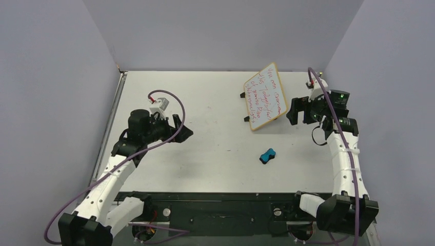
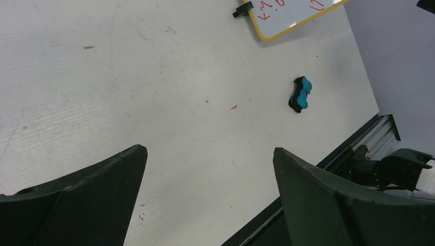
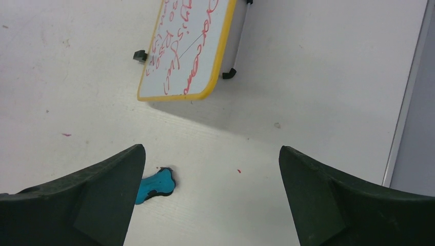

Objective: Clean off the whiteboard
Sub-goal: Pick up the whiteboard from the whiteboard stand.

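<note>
The whiteboard [image 1: 265, 96] stands tilted on black feet at the back right of the table, its light frame around several lines of red handwriting. It shows again in the right wrist view [image 3: 187, 46], and one corner of it in the left wrist view [image 2: 292, 13]. A small blue-and-black eraser [image 1: 267, 155] lies on the table in front of it [image 2: 301, 94] [image 3: 156, 185]. My left gripper [image 1: 183, 128] [image 2: 210, 149] hovers open over the table's left middle, far from both. My right gripper [image 1: 292, 111] [image 3: 211, 147] hangs open just right of the whiteboard, holding nothing.
Grey walls [image 1: 61, 77] close in the table on the left, back and right. A black rail [image 1: 215, 205] runs along the near edge between the arm bases. The right table edge [image 3: 405, 102] lies close to my right arm. Small red specks [image 2: 234, 107] dot the surface.
</note>
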Available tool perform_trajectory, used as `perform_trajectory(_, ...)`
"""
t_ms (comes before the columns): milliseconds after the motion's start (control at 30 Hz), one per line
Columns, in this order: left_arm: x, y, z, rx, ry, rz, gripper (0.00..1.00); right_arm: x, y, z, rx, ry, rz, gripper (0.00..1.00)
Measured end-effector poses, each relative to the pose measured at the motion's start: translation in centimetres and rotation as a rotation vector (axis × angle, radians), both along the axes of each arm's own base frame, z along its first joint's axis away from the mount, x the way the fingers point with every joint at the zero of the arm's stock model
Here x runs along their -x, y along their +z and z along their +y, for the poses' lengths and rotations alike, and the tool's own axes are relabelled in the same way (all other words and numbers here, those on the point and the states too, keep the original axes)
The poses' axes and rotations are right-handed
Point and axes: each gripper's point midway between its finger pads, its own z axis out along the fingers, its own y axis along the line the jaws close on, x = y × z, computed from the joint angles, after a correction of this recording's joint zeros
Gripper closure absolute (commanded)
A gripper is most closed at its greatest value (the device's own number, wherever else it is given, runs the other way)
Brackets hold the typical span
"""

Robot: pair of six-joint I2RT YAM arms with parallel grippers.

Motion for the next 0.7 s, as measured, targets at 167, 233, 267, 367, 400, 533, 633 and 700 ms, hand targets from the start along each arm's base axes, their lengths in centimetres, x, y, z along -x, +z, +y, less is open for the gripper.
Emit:
perform_trajectory(167,0.6,0.7,1.2,-0.041,0.035,-0.081,0.07,-2.9,-0.2,-0.3,-0.052,-0.055,0.050,0.05)
perform_trajectory(233,0.6,1.0,1.3,-0.050,0.039,-0.101,0.07,-4.7,-0.3,0.1,-0.078,-0.057,0.072,0.09)
perform_trajectory(267,0.6,1.0,1.4,-0.054,0.041,-0.106,0.07,-5.7,-0.5,0.5,-0.089,-0.053,0.085,0.12)
perform_trajectory(367,0.5,0.7,1.6,-0.066,0.052,-0.104,0.07,-8.3,-1.1,1.5,-0.127,-0.052,0.125,0.21)
perform_trajectory(400,0.5,0.5,1.7,-0.069,0.055,-0.102,0.07,-9.0,-1.4,1.8,-0.138,-0.053,0.138,0.24)
perform_trajectory(533,0.6,0.1,1.8,-0.078,0.056,-0.098,0.07,-11.1,-2.5,2.1,-0.185,-0.077,0.182,0.34)
perform_trajectory(633,0.5,0.1,1.9,-0.083,0.056,-0.100,0.07,-12.0,-3.5,2.3,-0.215,-0.093,0.218,0.43)
perform_trajectory(700,0.5,0.1,1.9,-0.085,0.054,-0.102,0.08,-12.6,-4.2,2.4,-0.234,-0.099,0.240,0.46)
